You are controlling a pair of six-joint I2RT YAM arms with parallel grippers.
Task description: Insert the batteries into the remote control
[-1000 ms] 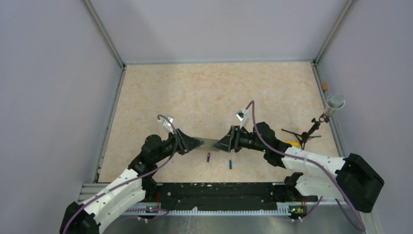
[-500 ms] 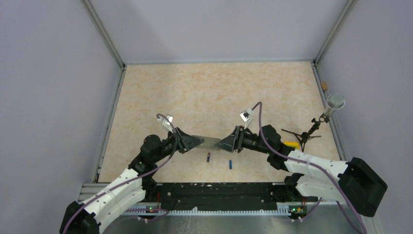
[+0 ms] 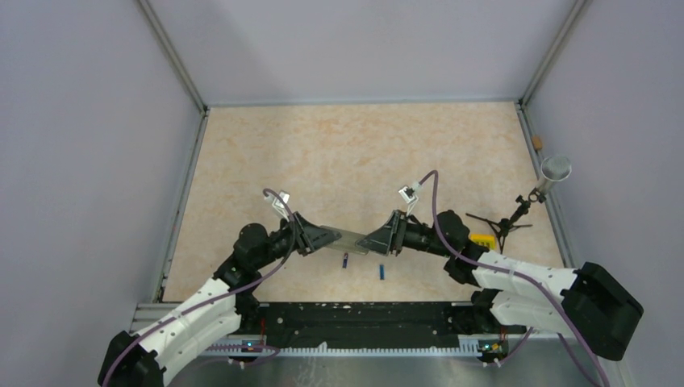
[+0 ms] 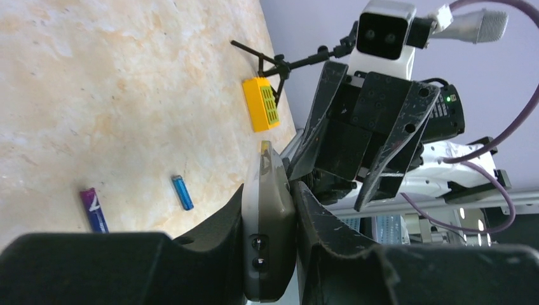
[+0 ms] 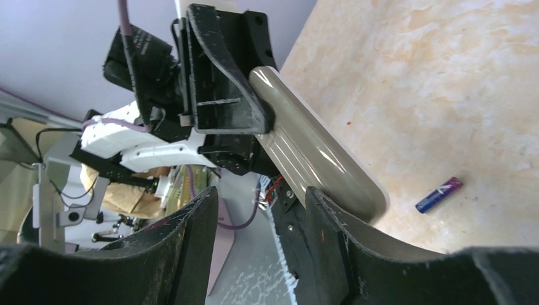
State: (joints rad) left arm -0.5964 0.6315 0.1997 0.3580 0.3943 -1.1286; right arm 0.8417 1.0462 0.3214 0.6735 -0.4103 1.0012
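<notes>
My left gripper (image 3: 325,235) is shut on one end of the remote control (image 3: 348,237), a slim grey bar held edge-up above the table; it also shows in the left wrist view (image 4: 270,248). My right gripper (image 3: 374,240) is open at the remote's other end. In the right wrist view the remote (image 5: 305,152) lies against the outer side of one finger (image 5: 330,241), not in the gap. Two batteries lie on the table below: a purple-blue one (image 3: 345,260) and a blue one (image 3: 381,272). They show in the left wrist view as well (image 4: 94,210) (image 4: 182,192).
A small yellow block (image 3: 482,239) lies at the right beside a black tripod stand (image 3: 504,223) that carries a grey cup-like head (image 3: 555,169). Walls close the table on three sides, and a black rail (image 3: 363,318) runs along the near edge.
My right gripper has shifted slightly higher and turned at the remote's end. My left gripper has kept its hold, and the batteries have not moved.
</notes>
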